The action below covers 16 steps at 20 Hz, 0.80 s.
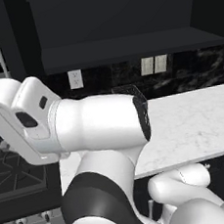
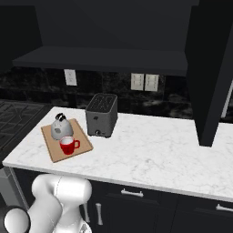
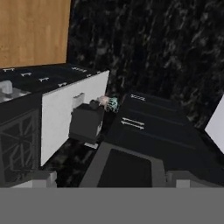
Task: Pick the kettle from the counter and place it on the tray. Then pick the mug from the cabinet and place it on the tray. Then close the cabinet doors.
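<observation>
Kettle (image 2: 59, 127) and red mug (image 2: 68, 145) both on the tray (image 2: 53, 150), left on the counter (image 2: 150, 150). Cabinet door (image 2: 211, 68) at right open, edge toward the base. Gripper (image 3: 111, 177) jaws wide, empty, aimed well away from that door.

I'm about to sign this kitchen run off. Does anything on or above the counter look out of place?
Nothing spilled or toppled. The kettle and red mug stand upright on the tray, beside the toaster. The one thing left undone: both cabinet doors hang open over the counter.
</observation>
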{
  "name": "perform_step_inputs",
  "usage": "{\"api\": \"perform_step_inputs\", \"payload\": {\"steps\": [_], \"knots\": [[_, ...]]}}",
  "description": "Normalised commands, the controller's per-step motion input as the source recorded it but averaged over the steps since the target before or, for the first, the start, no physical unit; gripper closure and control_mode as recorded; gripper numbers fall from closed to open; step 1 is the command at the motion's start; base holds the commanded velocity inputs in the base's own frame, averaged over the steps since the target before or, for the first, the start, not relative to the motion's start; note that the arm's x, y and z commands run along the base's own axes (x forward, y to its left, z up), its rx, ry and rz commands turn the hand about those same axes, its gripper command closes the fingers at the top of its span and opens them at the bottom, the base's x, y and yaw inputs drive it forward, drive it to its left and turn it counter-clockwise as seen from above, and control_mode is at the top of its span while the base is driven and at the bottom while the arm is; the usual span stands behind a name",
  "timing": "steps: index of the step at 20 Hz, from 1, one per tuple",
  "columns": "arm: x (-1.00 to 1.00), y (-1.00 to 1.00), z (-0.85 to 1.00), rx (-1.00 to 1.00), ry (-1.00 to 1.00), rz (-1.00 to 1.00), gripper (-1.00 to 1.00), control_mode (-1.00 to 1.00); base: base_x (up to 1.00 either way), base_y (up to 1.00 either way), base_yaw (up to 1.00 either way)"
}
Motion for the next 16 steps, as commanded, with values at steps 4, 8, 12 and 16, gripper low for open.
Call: {"api": "perform_step_inputs", "payload": {"steps": [4, 8, 12, 16], "knots": [[0.45, 0.18, -0.05, 0.00, 0.08, -0.09, -1.00, -1.00, 0.00, 0.00, 0.00], [0.39, 0.19, -0.16, 0.00, 0.08, -0.08, -1.00, -1.00, 0.00, 0.00, 0.00], [0.33, 0.21, -0.24, 0.00, 0.09, -0.07, -1.00, -1.00, 0.00, 0.00, 0.00], [0.39, 0.09, -0.17, 0.00, 0.08, -0.11, -1.00, -1.00, 0.00, 0.00, 0.00]]}}
